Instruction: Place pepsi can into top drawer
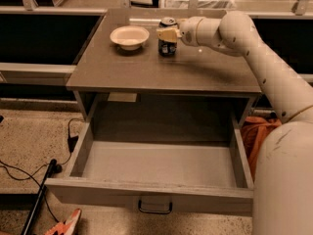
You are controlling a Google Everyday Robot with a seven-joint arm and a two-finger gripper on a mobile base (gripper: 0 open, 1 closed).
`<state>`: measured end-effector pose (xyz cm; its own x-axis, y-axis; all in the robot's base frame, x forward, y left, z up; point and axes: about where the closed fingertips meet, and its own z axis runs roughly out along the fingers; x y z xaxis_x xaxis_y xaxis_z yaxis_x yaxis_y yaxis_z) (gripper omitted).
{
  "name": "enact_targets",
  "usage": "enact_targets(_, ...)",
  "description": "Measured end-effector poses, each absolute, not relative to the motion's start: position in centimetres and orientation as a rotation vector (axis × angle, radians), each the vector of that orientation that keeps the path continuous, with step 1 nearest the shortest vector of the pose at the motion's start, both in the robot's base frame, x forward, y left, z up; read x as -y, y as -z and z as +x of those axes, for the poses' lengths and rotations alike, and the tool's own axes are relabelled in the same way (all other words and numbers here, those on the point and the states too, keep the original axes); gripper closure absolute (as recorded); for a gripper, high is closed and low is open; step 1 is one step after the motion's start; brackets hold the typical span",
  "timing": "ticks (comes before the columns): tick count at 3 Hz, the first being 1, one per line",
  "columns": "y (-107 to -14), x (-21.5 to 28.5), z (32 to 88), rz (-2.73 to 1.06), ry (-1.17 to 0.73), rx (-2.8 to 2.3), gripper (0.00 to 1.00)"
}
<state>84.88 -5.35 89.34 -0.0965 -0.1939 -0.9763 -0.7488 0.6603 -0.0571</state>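
Observation:
The pepsi can (167, 45) stands upright on the tabletop at the back, just right of the cream-white bowl. My gripper (167, 33) reaches in from the right and is closing around the can's upper part, with a pale finger (165, 34) across its front. The can's base rests on the table. The top drawer (156, 192) is pulled fully open below the tabletop. Its grey inside holds nothing, and its dark handle (155, 207) is on the front.
A cream-white bowl (129, 36) sits on the grey table (146, 75) left of the can. My white arm (274, 77) spans the right side. Black cables (29, 173) and an orange object (63, 224) lie on the floor at the left. An orange cloth (257, 131) lies at the right.

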Motion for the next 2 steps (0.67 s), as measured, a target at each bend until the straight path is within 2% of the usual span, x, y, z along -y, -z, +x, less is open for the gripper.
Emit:
enact_targets(1, -89.9, 4.1, 83.8, -0.867, -0.589, -1.632, 0.88)
enact_targets(2, -92.3, 1.2, 79.8, -1.035, -0.663, -1.641, 1.00)
